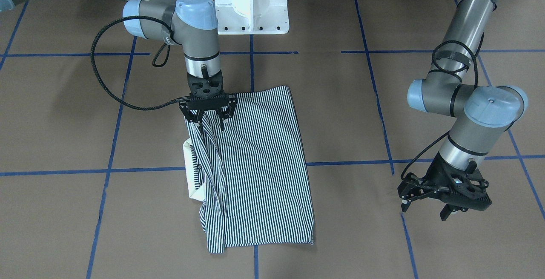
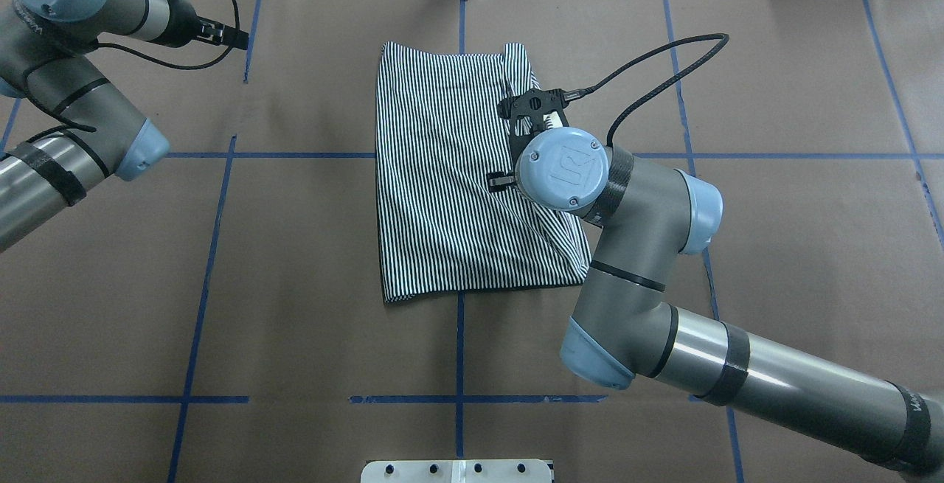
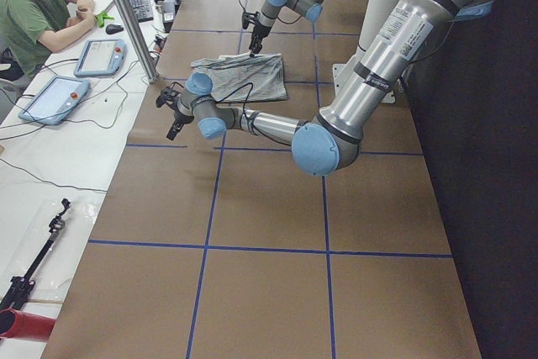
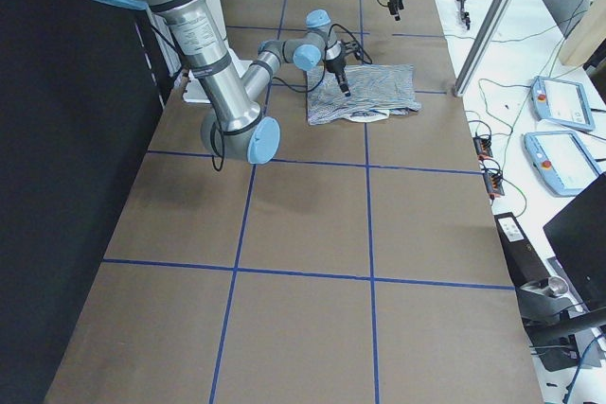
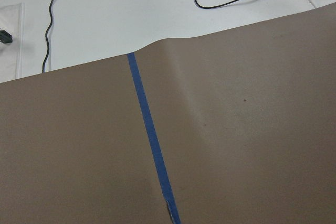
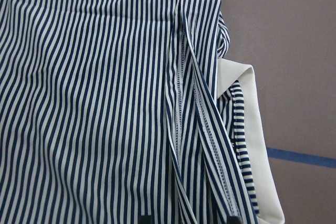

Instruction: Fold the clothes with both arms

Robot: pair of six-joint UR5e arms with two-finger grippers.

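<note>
The navy-and-white striped polo shirt (image 1: pixel 259 164) lies folded to a long rectangle in the middle of the brown table. Its white collar (image 1: pixel 190 172) sticks out at one long edge. My right gripper (image 1: pixel 209 122) points down at a slant over that edge, near the end closest to the robot's base. It is closing on a taut band of striped fabric (image 6: pixel 202 129) that runs between its fingertips. In the overhead view the right wrist (image 2: pixel 562 167) hides part of the shirt (image 2: pixel 442 173). My left gripper (image 1: pixel 425 209) hovers open over bare table, far from the shirt, holding nothing.
Blue tape lines (image 1: pixel 127 170) divide the brown table into squares. The white pedestal base (image 1: pixel 251 6) stands at the robot's side. A seated person (image 3: pixel 38 6), two tablets (image 3: pixel 101 56) and an upright metal post (image 3: pixel 126 14) are beyond the far edge.
</note>
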